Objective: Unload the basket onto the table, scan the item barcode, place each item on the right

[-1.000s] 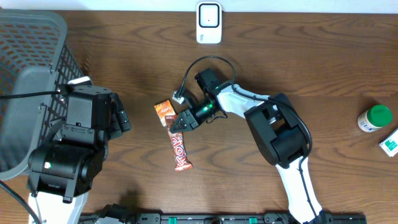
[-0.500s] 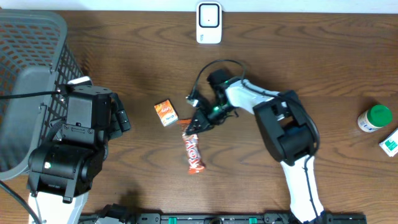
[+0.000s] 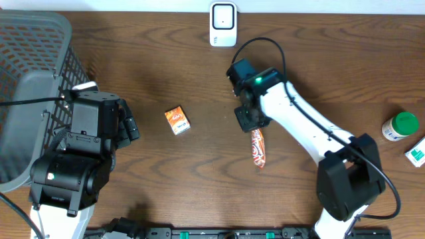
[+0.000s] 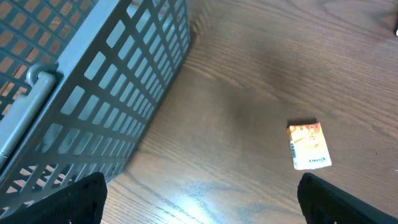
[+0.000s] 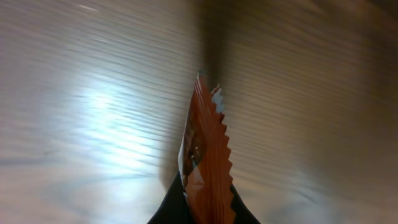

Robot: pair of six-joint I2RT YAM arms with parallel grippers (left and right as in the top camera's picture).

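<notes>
Pinching one end of the candy bar (image 3: pixel 258 149), the right tool (image 3: pixel 251 126) is pressed together on the wrapper. The bar is near the white scanner (image 3: pixel 223 24), toward the robot and slightly to the right, over the wooden surface (image 3: pixel 199 192). A small orange box (image 3: pixel 176 120) lies further left. The left tool (image 3: pixel 130 127), far left of the scanner by a grey basket (image 3: pixel 33 40), is spread wide and empty.

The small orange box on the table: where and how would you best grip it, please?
The orange box lies flat, nothing touching it, so probably come from straight above and close the pincer across its two long edges, its narrower width.
</notes>
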